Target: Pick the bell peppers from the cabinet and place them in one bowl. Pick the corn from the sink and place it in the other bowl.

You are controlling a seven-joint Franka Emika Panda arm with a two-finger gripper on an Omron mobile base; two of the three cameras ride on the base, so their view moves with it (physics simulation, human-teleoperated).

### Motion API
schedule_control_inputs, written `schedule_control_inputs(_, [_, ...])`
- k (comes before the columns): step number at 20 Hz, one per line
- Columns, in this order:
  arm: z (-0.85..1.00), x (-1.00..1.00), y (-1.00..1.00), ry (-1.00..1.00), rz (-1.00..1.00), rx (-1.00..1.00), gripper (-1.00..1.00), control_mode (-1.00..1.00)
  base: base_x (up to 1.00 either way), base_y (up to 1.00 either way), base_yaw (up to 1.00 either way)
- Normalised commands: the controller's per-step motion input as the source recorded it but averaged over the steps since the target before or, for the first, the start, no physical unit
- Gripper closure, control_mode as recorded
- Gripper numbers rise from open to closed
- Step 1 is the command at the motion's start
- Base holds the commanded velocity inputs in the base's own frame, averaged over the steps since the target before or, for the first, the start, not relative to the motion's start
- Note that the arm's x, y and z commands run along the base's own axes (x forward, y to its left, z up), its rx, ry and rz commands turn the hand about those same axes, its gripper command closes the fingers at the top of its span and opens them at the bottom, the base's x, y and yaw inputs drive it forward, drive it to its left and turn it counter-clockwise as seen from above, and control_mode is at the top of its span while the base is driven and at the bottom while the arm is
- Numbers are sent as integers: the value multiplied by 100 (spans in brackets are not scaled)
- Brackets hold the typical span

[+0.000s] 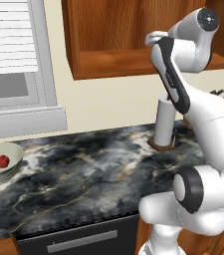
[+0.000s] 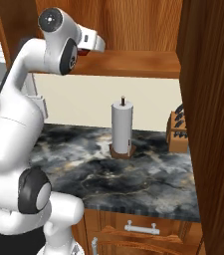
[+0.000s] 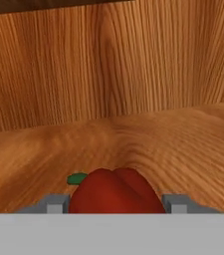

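My gripper (image 3: 117,205) is up inside the cabinet (image 1: 113,30), just above its shelf board, and my two fingers (image 3: 56,203) stand on either side of one bell pepper (image 3: 114,193), pinching it between them; a small green stem shows at the pepper's left. In the right base view the hand (image 2: 89,44) reaches in at the left of the shelf, with a bit of red showing just under it. A second bell pepper (image 1: 3,161) already lies in the pale grey-beige bowl (image 1: 9,169), which sits at the far left of the dark marble counter (image 1: 93,174), under the window (image 1: 14,55). So I count two peppers: one in my grip, one in the bowl. I count one bowl here. On the counter to the right stands one paper towel roll (image 2: 122,127) upright on its brown base, and further right one knife block (image 2: 177,130) close to the cabinet's open door (image 2: 210,124). Below the counter edge I see two handles on the right, one on a drawer and one on a cupboard door, and one dark drawer front (image 1: 83,238) on the left.
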Motion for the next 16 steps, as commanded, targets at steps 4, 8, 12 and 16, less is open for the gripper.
schedule_control_inputs(4, [15, -81, 0, 3, 0, 0, 100, -100, 0, 0, 0])
schedule_control_inputs(8, [0, -89, 0, 0, 0, 0, 100, -100, 0, 0, 0])
schedule_control_inputs(12, [2, -91, 0, 0, 0, 0, 100, -100, 0, 0, 0])
schedule_control_inputs(16, [0, -76, 0, 7, 0, 0, 100, -100, 0, 0, 0])
